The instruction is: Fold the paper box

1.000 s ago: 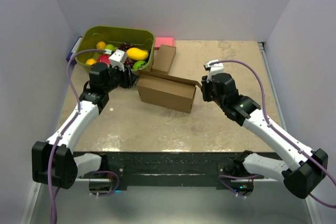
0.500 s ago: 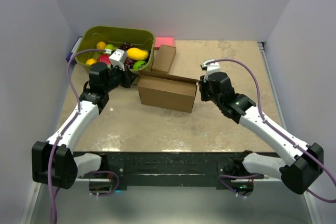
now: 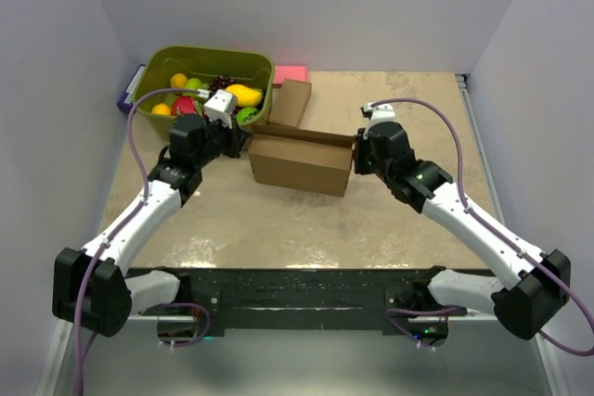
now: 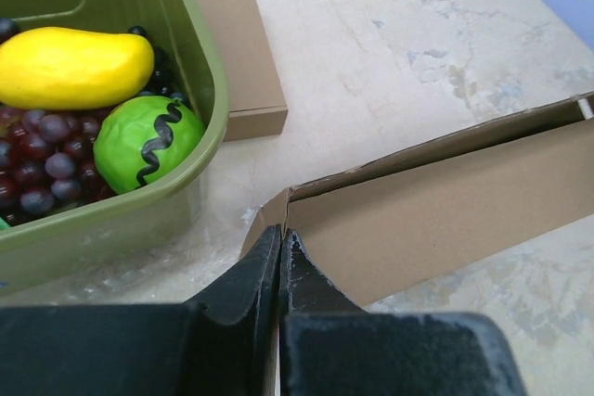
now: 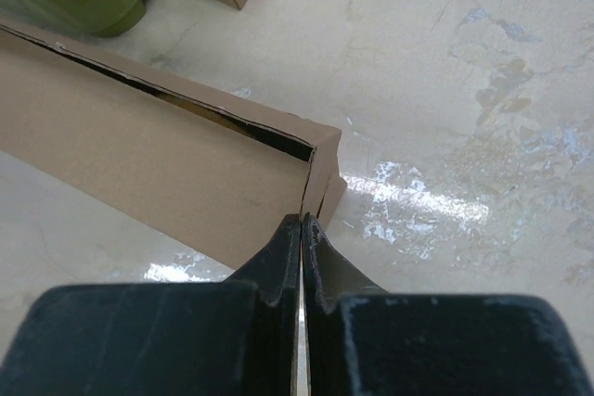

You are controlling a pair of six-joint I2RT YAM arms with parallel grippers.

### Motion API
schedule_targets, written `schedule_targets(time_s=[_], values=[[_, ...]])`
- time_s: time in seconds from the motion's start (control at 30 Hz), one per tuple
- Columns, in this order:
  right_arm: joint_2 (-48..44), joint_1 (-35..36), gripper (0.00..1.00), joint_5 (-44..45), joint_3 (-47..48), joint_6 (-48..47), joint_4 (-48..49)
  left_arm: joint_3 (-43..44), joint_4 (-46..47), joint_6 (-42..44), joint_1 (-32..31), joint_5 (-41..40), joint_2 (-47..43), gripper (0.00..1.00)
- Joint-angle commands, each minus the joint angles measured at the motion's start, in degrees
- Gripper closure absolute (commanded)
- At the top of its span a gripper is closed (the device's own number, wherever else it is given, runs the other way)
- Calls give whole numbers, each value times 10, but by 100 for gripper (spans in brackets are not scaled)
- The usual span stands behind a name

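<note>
The beige, mottled tabletop [image 3: 278,220] is walled in on three sides by pale panels. Both arms are stretched forward and inward from the near edge: the left arm [image 3: 139,220] is angled toward the right, the right arm [image 3: 473,224] toward the left, so that the paper box [image 3: 299,164] is flanked at both ends. The paper box is set mid-tabletop, slightly skewed, with its walls upright and its top open. Just behind its left end a green bin [image 3: 162,60] is placed, and the left wrist is crowded against the bin's near corner. A small box [image 3: 290,103] is laid beside the bin, behind the paper box, with a pink block [image 3: 290,74] behind it. In the bin a yellow mango [image 4: 70,67], a green ball with a black squiggle [image 4: 148,141] and dark grapes [image 4: 42,159] are seen. The left pincer [image 4: 281,238] is closed on the paper box's left end wall at the corner. The right pincer [image 5: 301,222] is pinched on the right end corner likewise.
</note>
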Motion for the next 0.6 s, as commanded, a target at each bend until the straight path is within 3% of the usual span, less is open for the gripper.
schedule_targets(time_s=[0.0, 0.1, 0.57], values=[[6, 1, 100, -23, 27, 57, 29, -3, -26, 42, -45, -84, -14, 100], [6, 2, 100, -32, 20, 75, 39, -10, -27, 49, -55, -122, -22, 100], [22, -26, 100, -49, 53, 89, 44, -14, -32, 63, -63, -161, -17, 100]])
